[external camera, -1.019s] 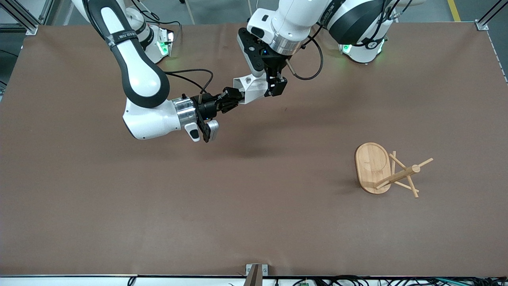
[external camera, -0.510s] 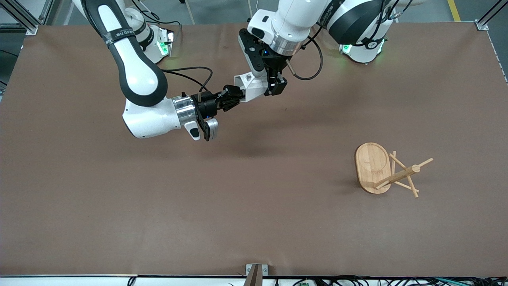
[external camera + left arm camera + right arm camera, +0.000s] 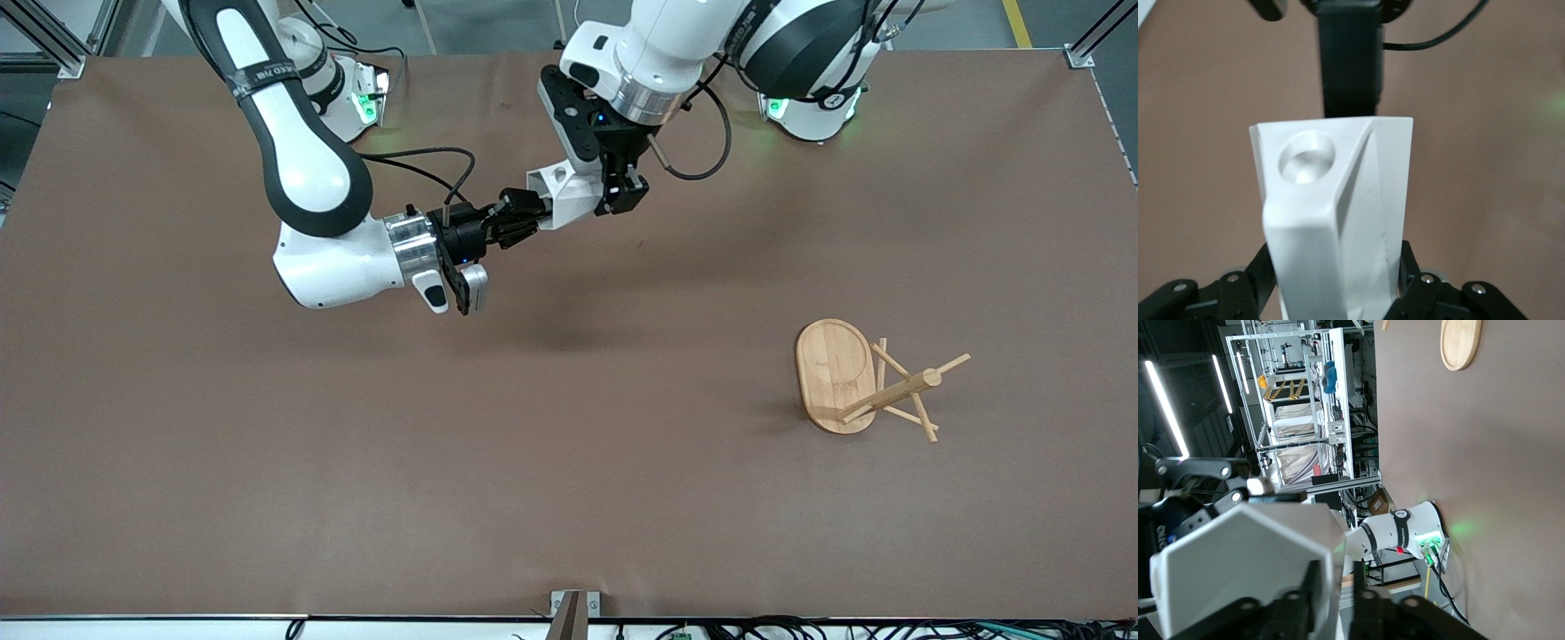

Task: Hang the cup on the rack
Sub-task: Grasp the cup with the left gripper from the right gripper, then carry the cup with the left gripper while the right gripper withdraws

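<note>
The white faceted cup (image 3: pixel 569 191) hangs in the air over the table's middle, near the robots' bases, with its handle and round hole on top. My left gripper (image 3: pixel 615 191) is shut on its narrow end; in the left wrist view the cup (image 3: pixel 1338 200) fills the space between the fingers of my left gripper (image 3: pixel 1337 293). My right gripper (image 3: pixel 524 213) is at the cup's wide end. In the right wrist view my right gripper (image 3: pixel 1335 600) straddles the wall of the cup (image 3: pixel 1238 567), with a gap showing at one finger. The wooden rack (image 3: pixel 889 391) lies tipped on its side.
The rack's oval base (image 3: pixel 834 373) stands on edge toward the left arm's end, nearer the camera, its post and pegs pointing away from the arms' middle. The base also shows in the right wrist view (image 3: pixel 1460 343). Brown table surface (image 3: pixel 444 462) all round.
The left arm has stayed almost still with the cup. The right arm has drawn back a little toward its end.
</note>
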You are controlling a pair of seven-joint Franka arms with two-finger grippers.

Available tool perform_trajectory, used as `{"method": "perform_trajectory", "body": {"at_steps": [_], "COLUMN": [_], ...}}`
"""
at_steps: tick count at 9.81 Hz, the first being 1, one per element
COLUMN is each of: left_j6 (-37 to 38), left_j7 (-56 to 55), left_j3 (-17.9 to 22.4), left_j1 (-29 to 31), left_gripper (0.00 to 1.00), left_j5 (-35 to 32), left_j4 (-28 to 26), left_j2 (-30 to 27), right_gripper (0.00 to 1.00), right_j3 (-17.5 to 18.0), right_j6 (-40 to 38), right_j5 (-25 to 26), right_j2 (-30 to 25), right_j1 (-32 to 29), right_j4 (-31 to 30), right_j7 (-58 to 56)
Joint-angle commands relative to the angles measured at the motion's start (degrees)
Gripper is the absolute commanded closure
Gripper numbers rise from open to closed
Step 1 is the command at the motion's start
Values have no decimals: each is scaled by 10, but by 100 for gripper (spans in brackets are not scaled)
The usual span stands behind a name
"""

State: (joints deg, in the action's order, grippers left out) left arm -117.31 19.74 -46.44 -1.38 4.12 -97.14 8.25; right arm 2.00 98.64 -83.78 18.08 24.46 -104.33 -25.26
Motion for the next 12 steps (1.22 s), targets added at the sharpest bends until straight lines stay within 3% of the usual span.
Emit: {"method": "perform_trajectory", "body": {"at_steps": [1, 3, 6, 8, 12], "left_j6": [1, 1, 17, 57, 74], "left_j7": [-41, -51, -80, -81, -82], "left_j3": [1, 2, -1, -1, -1], "left_j1": [17, 37, 115, 175, 271], "left_gripper": [98, 98, 98, 98, 98], "left_j5": [-2, -12, -12, -9, 17], "left_j4": [-10, -10, -18, -20, -54], "left_j2": [-4, -4, -17, -17, -12], "right_gripper": [0, 0, 0, 0, 0], "right_j3": [-8, -14, -14, -16, -17], "right_j6": [2, 3, 56, 92, 84], "right_j5": [-3, 3, 104, 211, 498], "right_j2": [-22, -21, -23, -35, -83], "right_j1": [-13, -45, -112, -163, -284], "right_j4": [-3, 4, 2, -6, 14], "right_j7": [9, 8, 9, 8, 10]}}
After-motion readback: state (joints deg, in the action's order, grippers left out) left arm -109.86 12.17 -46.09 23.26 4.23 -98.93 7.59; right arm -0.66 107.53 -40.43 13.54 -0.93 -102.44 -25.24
